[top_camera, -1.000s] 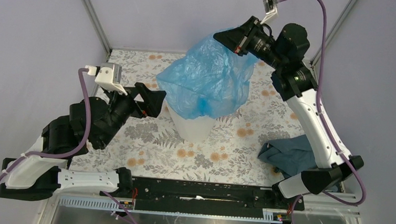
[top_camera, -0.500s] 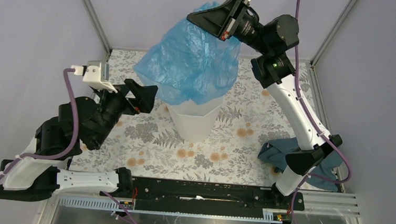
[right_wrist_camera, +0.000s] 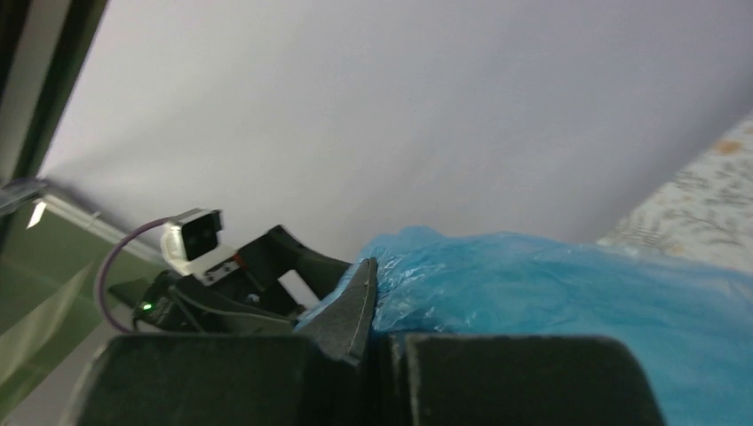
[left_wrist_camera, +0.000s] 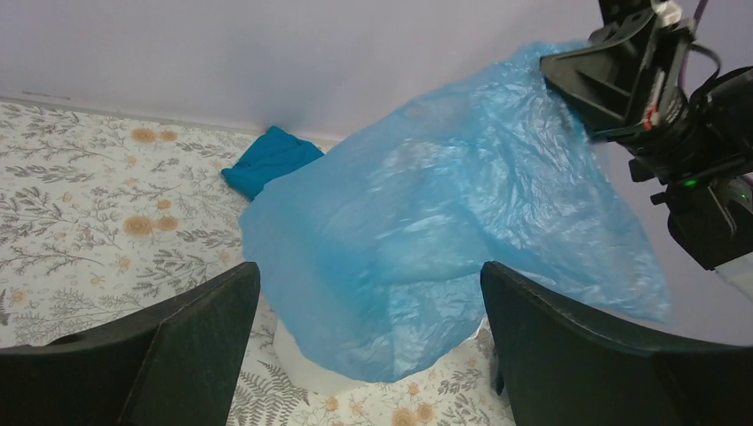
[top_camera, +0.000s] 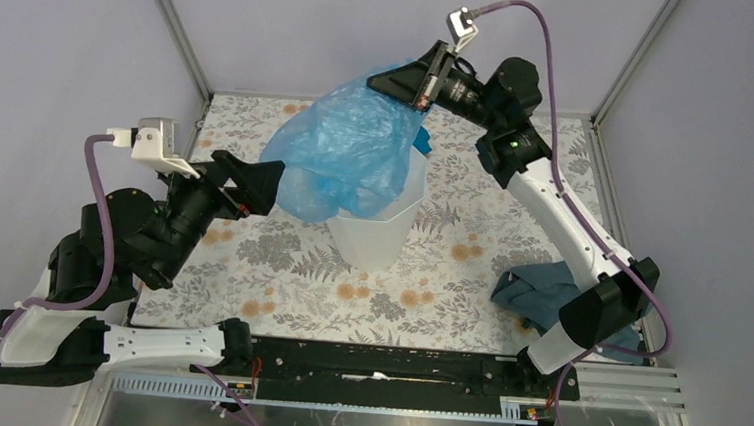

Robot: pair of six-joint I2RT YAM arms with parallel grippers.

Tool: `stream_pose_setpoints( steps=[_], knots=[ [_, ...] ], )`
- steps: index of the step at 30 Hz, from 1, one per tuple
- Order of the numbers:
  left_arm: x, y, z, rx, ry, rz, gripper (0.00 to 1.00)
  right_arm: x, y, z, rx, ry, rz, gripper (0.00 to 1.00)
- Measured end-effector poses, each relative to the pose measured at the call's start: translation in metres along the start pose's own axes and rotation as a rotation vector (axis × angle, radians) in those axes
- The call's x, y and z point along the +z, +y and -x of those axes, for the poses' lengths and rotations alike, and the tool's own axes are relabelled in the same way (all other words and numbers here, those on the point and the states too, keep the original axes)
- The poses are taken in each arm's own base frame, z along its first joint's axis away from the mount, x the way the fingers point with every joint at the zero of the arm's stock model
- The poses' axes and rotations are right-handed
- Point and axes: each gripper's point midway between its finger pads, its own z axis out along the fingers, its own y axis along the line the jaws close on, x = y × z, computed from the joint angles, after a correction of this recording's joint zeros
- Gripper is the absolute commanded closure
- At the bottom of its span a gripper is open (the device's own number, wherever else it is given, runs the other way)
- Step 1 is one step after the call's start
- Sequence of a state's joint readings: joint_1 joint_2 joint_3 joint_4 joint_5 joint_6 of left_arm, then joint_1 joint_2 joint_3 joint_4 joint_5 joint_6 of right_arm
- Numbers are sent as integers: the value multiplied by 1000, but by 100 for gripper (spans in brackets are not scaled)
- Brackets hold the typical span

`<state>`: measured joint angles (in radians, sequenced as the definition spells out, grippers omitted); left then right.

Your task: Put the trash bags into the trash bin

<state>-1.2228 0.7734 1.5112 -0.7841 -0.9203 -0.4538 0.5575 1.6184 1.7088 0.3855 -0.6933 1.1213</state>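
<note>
We saw the right hand [top_camera: 394,80] clamped on the trash bag [top_camera: 342,155] above the trash bin [top_camera: 376,238], the left hand [top_camera: 263,187] apart beside it; billowing, the bag might drape outside.

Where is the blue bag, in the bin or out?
Mostly out. The right gripper holds the trash bag above the trash bin; lower folds drape over the rim. Whether any dips inside: cannot tell.

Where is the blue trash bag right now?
In the top view the trash bag hangs from the shut right gripper, draped over the trash bin mid-table; the open left gripper sits just left of it.
</note>
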Motion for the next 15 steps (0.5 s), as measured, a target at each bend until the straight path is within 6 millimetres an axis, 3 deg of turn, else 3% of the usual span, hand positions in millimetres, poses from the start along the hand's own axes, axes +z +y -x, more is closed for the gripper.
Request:
stream_pose_setpoints(
  steps=[3, 6, 12, 15],
  knots=[
    [-1, 1, 2, -7, -4, -2, 3, -23, -30, 14, -5, -43, -111, 100],
    [0, -1, 0, -3, 2, -3, 4, -43, -36, 30, -56, -87, -187, 100],
    [16, -16, -18, 57, 42, 10, 9, -66, -1, 31, -183, -108, -215, 100],
    [28, -29, -30, 110, 71, 13, 21, -71, 5, 28, -211, -103, -219, 100]
  ],
)
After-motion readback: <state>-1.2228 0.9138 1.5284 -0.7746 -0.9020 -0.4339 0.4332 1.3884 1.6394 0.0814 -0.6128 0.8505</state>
